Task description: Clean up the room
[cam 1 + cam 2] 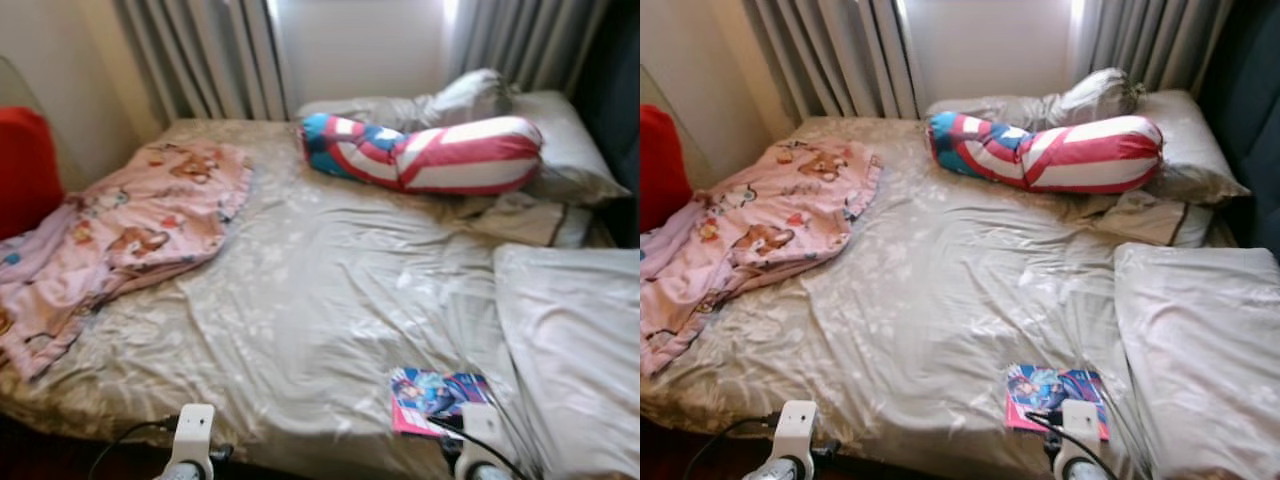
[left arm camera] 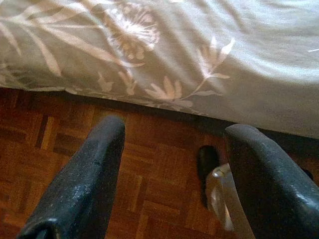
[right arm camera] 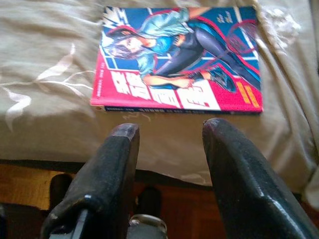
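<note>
The comic book (image 3: pixel 180 59) lay flat on the bed (image 1: pixel 330 290), close to the near edge and toward the right-hand near corner, just beside the white pillow (image 1: pixel 575 350). The right gripper (image 3: pixel 167 130) hovered at that edge with its jaws parted wide and holding nothing, the spine of the book just ahead of the fingertips. The left gripper (image 2: pixel 172 130) hung beyond the near edge over the wooden floor (image 2: pixel 149 189), jaws likewise open and empty.

Handling judgement: the book appeared thin, light and flexible, with a glossy cover likely to slip. The soft sheet beneath would yield under pressure. The recommended hold was across the spine edge, one finger pressed under it into the bedding, since the bound side would be stiffest.

The pink blanket (image 1: pixel 130 225) lay crumpled at the left edge; the striped bolster (image 1: pixel 430 155) rested near the head.
</note>
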Available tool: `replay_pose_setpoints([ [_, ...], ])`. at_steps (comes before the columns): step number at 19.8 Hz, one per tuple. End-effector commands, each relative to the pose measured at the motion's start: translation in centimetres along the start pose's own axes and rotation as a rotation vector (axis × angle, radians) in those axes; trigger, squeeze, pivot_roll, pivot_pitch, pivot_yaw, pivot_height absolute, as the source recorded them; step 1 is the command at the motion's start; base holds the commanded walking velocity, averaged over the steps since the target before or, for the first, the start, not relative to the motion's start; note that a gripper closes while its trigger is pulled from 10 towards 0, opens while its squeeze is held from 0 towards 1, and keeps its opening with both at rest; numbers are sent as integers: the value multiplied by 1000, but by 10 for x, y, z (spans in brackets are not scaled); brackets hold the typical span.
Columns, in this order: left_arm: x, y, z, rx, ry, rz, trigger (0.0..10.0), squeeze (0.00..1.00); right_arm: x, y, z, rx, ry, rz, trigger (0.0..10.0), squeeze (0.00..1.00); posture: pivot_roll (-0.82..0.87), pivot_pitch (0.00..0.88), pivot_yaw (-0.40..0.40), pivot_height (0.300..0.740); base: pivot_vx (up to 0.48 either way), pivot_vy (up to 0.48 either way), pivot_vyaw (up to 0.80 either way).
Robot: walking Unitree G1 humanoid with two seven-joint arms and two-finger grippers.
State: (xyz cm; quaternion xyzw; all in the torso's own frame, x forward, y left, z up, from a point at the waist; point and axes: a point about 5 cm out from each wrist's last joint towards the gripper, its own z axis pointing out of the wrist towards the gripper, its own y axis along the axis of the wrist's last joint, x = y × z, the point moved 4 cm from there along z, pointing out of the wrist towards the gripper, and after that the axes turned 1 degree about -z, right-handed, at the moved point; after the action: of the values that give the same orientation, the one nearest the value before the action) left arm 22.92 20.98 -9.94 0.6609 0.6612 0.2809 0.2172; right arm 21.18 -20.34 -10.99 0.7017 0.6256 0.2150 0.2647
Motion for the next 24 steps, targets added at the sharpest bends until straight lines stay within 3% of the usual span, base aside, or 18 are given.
replay_pose_setpoints([
  [1, 10, -2, -1, 8, 26, 4, 10000, 0, 7, 2, 1, -6, 15, 13, 10000, 0, -2, 0, 44, 740, 0, 480, 0],
  [5, 10, -3, -1, 17, 32, 4, 10000, 0, 3, -8, -1, 21, -1, -47, 10000, 0, -1, 3, 44, 740, 0, 480, 309],
  [9, 9, -4, -1, 20, 30, 0, 10000, 0, 1, -14, -3, 45, 3, 3, 10000, 0, -1, 5, 44, 740, 0, 480, 400],
  [14, 9, -5, -1, 22, 29, -9, 10000, 0, 1, -18, -3, 57, -1, -36, 10000, 0, -1, 5, 44, 740, 0, 480, 84],
  [24, 6, -4, -1, 14, 19, -15, 10000, 0, 1, -17, -3, 61, 4, 22, 10000, 0, 7, 10, 38, 740, 0, 480, 0],
])
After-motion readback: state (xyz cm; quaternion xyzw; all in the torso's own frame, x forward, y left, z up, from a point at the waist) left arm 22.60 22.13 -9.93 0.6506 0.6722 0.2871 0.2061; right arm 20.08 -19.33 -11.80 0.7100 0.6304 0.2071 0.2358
